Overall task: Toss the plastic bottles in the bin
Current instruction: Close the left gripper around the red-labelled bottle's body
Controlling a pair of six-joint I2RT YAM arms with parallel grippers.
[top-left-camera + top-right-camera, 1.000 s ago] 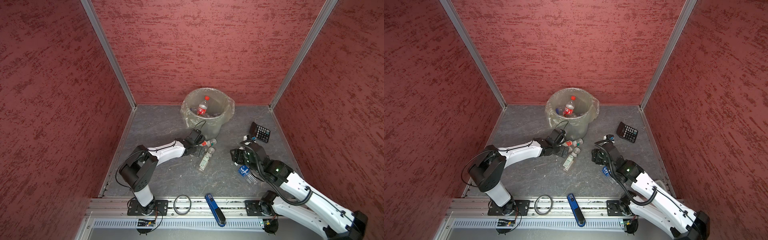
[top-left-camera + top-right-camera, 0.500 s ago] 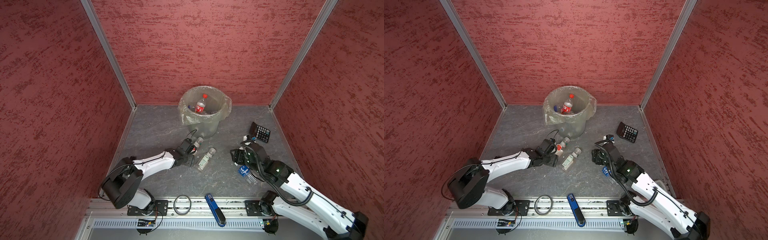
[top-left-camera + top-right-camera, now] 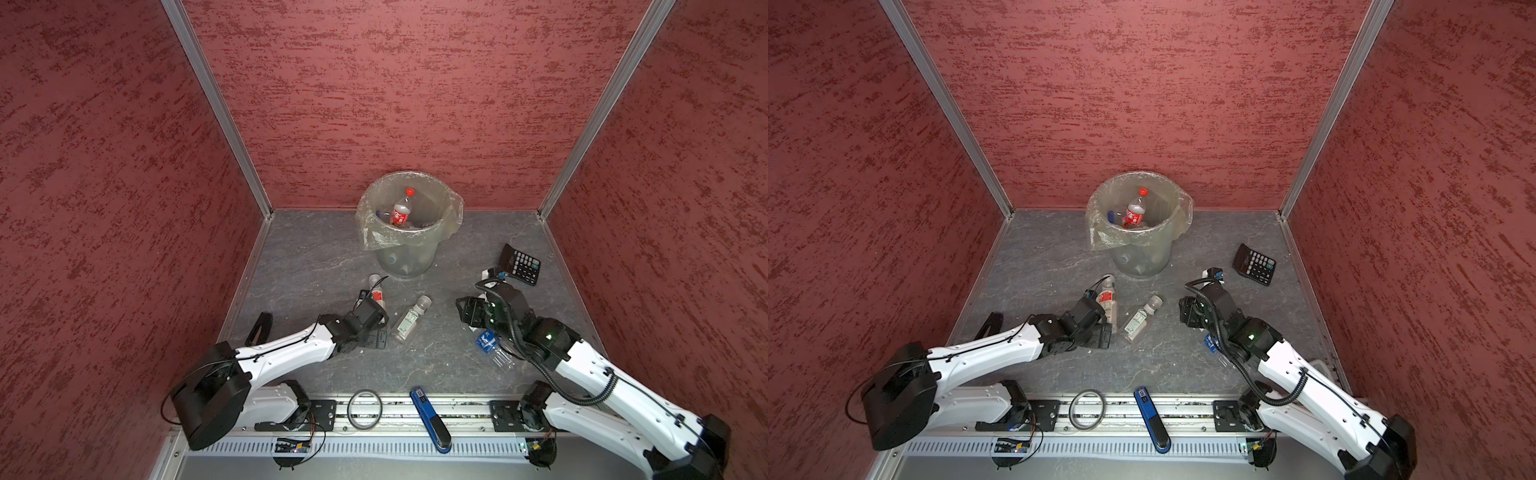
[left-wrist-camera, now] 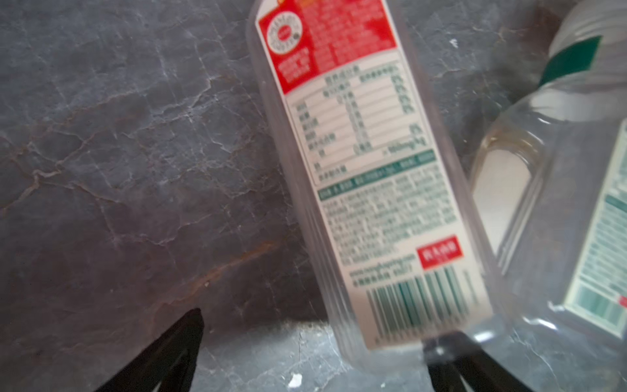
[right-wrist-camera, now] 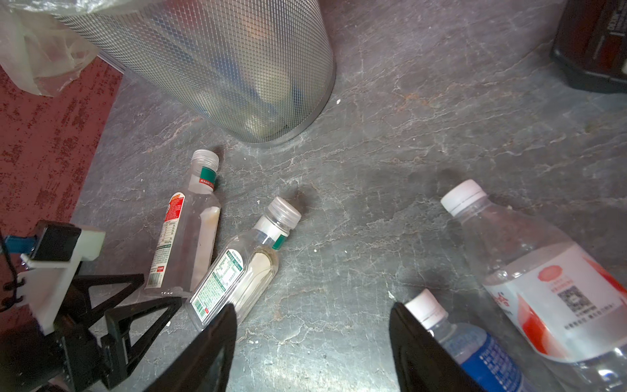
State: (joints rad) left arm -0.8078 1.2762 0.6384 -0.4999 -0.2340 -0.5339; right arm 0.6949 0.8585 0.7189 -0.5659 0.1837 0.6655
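Note:
Two small clear plastic bottles lie on the grey floor in front of the bin (image 3: 409,249) (image 3: 1142,257) (image 5: 220,61). One has a red and white label (image 3: 377,296) (image 3: 1105,297) (image 4: 366,169) (image 5: 176,237). The other has a green-printed label (image 3: 409,322) (image 3: 1138,322) (image 5: 237,271). My left gripper (image 3: 381,332) (image 3: 1106,332) (image 4: 317,334) is open at their bases, and the red-labelled bottle's base touches one fingertip (image 4: 441,342). My right gripper (image 3: 467,313) (image 3: 1187,311) (image 5: 314,310) is open over bare floor. Beside it lie a blue-labelled bottle (image 3: 488,340) (image 5: 475,353) and a larger bottle (image 5: 543,281). A red-capped bottle (image 3: 401,212) (image 3: 1133,214) lies in the bin.
A black calculator (image 3: 519,264) (image 3: 1254,264) lies at the right, behind my right arm. On the front rail lie a blue stapler (image 3: 430,419) and a dark ring (image 3: 365,409). A black object (image 3: 257,328) lies by the left wall. Red walls close in three sides.
My left gripper has drawn back from the bin's foot toward the front. The red-labelled bottle has shifted left and now lies lengthwise before the fingers. The right arm has stayed put.

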